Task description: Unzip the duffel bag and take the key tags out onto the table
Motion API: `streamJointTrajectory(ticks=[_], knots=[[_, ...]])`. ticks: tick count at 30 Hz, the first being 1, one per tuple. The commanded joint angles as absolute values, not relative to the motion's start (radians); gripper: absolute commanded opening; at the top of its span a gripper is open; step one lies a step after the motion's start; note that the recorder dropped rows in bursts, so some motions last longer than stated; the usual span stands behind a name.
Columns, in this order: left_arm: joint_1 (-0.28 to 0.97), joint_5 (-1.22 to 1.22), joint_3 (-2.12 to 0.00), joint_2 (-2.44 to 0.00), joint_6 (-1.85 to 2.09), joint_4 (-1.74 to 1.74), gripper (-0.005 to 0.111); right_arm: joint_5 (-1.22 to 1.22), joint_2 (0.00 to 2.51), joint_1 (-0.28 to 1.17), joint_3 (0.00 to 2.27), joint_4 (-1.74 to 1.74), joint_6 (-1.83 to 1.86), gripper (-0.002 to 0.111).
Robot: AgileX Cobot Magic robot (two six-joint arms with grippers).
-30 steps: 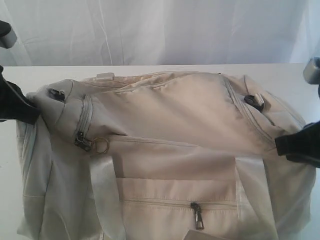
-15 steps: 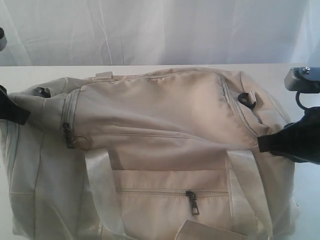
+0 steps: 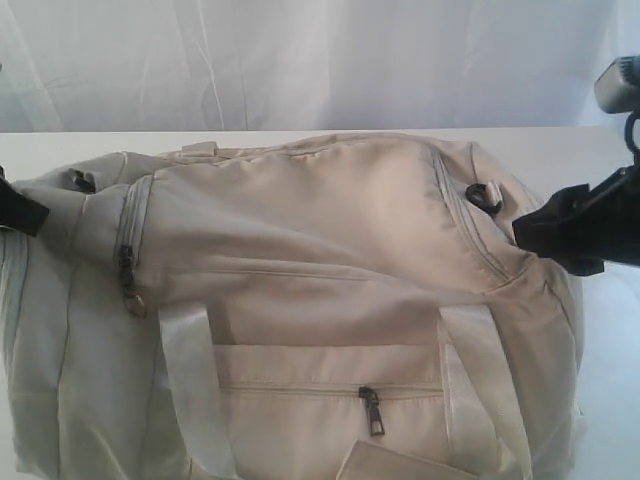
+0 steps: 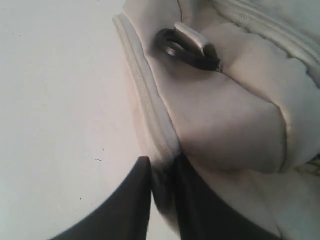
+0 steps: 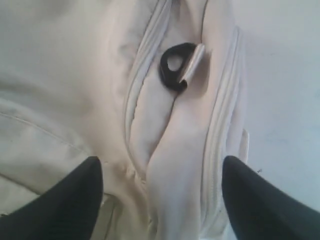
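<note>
The cream duffel bag (image 3: 320,250) lies across the white table (image 3: 60,145) with its main zipper closed; the dark pull (image 3: 127,262) and its ring hang near the bag's left end. My left gripper (image 3: 18,210) is at that end, and in the left wrist view its fingers (image 4: 162,162) pinch the bag's piped seam (image 4: 150,115) below a black D-ring (image 4: 185,47). My right gripper (image 3: 535,232) hovers at the bag's right end. In the right wrist view it (image 5: 161,162) stands wide open, straddling the end fabric (image 5: 175,150) without gripping it. The key tags are hidden.
A front pocket with its own dark zipper pull (image 3: 372,408) faces the camera, between two pale webbing straps (image 3: 190,390). A black D-ring (image 3: 483,195) sits near the right gripper. A white curtain (image 3: 320,60) hangs behind the table.
My right gripper has let go of the bag's right end, opened wide and risen. The bag has slid left, and the left gripper moved left with it.
</note>
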State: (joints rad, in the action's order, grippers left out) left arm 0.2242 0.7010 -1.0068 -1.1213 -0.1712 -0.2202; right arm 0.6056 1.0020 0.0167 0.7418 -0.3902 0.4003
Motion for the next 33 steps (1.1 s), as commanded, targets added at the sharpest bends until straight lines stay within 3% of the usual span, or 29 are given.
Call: streamJointTrajectory(ticks=[1,4,12,16,19,23,25,29,33], knots=[[0.223,0.752,-1.020,-1.105,-0.184,-0.176,0.048,0.632,0.926,0.012,0.750,-0.437,0.432,0.064],[0.223,0.801,-1.020,-1.105,-0.182,-0.143,0.059,0.698,0.881,0.020,0.750,-0.648,0.645,0.063],[0.223,0.882,-1.020,-1.099,-0.157,-0.123,0.058,0.780,0.892,0.160,0.750,-1.038,0.901,0.061],[0.223,0.897,-1.020,-1.029,-0.157,-0.120,0.042,0.730,0.945,0.267,0.750,-1.039,0.901,0.051],[0.223,0.919,-1.020,-0.944,-0.157,-0.120,0.021,0.675,1.018,0.362,0.774,-1.039,0.901,0.044],[0.223,0.926,-0.976,-0.836,-0.153,-0.127,0.000,0.558,1.138,0.505,0.828,-1.034,0.917,0.027],[0.223,0.924,-0.935,-0.786,-0.153,-0.127,0.000,0.504,1.219,0.584,0.869,-1.014,0.920,0.020],[0.223,0.847,-0.831,-0.712,-0.157,-0.127,0.000,0.399,1.398,0.710,0.961,-0.987,0.925,0.019],[0.223,0.712,-0.716,-0.674,-0.159,-0.139,0.000,0.350,1.555,0.776,1.053,-0.986,0.949,0.035]])
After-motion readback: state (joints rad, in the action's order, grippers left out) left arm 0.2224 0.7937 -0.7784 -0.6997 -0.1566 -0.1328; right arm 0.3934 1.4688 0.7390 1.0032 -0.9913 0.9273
